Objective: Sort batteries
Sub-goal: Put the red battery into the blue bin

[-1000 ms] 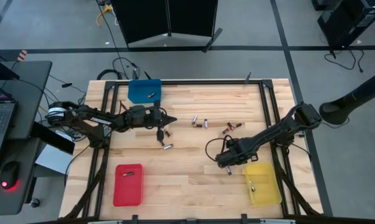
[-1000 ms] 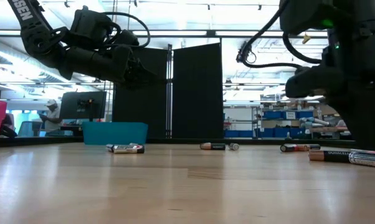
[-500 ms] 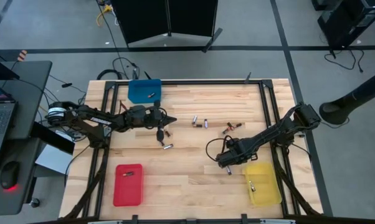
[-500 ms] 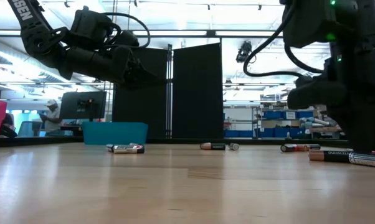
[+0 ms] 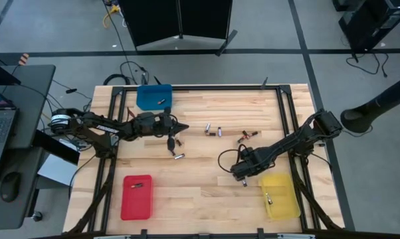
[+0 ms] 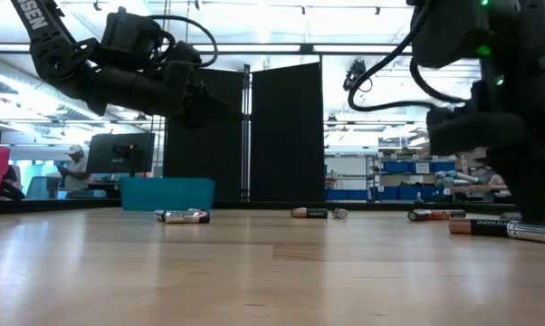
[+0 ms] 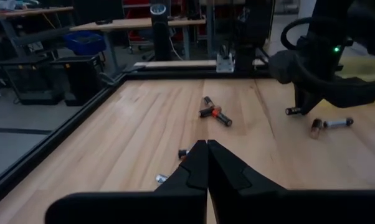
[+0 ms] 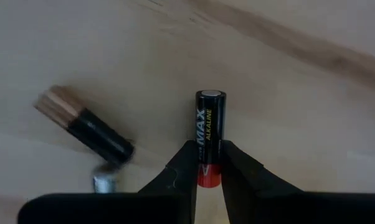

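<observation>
- The right tool point(image 8: 208, 163) is low over the desk point(image 5: 206, 192) near the yellow tray point(image 5: 280, 196), its fingers pinched on a black-and-red battery point(image 8: 210, 124).
- A copper-topped battery point(image 8: 88, 127) lies just beside it.
- The left tool point(image 7: 207, 163) hovers near the blue tray point(image 5: 153, 96), fingers pressed together, empty.

I worked over a pale wooden slatted table point(image 5: 200, 199). On it sat a blue plastic tray point(image 5: 153, 96), a red plastic tray point(image 5: 136, 197) and a yellow plastic tray point(image 5: 280, 196). Small cylindrical batteries point(image 5: 213, 130) lay scattered across its middle.
</observation>
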Controlling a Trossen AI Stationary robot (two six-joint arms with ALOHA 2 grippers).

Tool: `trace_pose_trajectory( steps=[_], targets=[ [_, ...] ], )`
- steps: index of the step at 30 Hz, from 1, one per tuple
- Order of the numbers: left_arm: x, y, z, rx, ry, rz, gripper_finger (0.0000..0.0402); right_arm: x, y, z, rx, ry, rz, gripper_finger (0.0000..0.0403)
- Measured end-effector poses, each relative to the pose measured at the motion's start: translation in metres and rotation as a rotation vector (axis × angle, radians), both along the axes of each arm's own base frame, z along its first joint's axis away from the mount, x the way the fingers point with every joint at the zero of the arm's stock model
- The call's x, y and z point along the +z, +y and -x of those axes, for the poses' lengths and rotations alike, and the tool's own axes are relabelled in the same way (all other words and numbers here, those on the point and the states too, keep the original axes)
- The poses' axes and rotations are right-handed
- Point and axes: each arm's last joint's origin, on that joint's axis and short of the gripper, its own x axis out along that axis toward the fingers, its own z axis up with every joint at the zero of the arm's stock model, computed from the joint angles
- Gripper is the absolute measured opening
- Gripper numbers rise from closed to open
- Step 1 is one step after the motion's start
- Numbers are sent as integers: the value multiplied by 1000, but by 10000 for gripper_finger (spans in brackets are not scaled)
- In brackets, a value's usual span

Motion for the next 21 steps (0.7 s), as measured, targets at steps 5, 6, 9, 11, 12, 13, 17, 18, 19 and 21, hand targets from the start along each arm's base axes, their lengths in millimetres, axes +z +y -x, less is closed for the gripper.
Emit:
trace_pose_trajectory(
  steps=[5, 6, 9, 11, 12, 13, 17, 18, 19, 21],
  targets=[
    [3, -1, 0, -21, -38, 43, 8, 27, -9, -1, 104, -97, 118, 57],
    [4, -1, 0, -38, -49, 52, 8, 30, -12, -1, 130, -123, 157, 57],
    [7, -2, -1, -78, -85, 73, 8, 39, -24, -4, 244, -187, 292, 57],
    [10, -3, -1, -113, -119, 107, 8, 42, -31, -11, 328, -238, 388, 57],
    [12, -3, -1, -136, -134, 126, 8, 44, -36, -15, 357, -263, 431, 57],
    [12, -4, -1, -156, -142, 141, 8, 45, -40, -20, 388, -292, 468, 57],
    [15, -4, -1, -190, -171, 144, 8, 48, -59, -47, 521, -452, 574, 57],
    [17, -4, 0, -191, -184, 140, 8, 48, -65, -52, 553, -497, 602, 57],
    [18, -3, 0, -189, -195, 136, 8, 48, -70, -58, 590, -548, 626, 57],
    [20, -2, 0, -189, -214, 131, 8, 50, -82, -68, 666, -662, 669, 57]
  ],
)
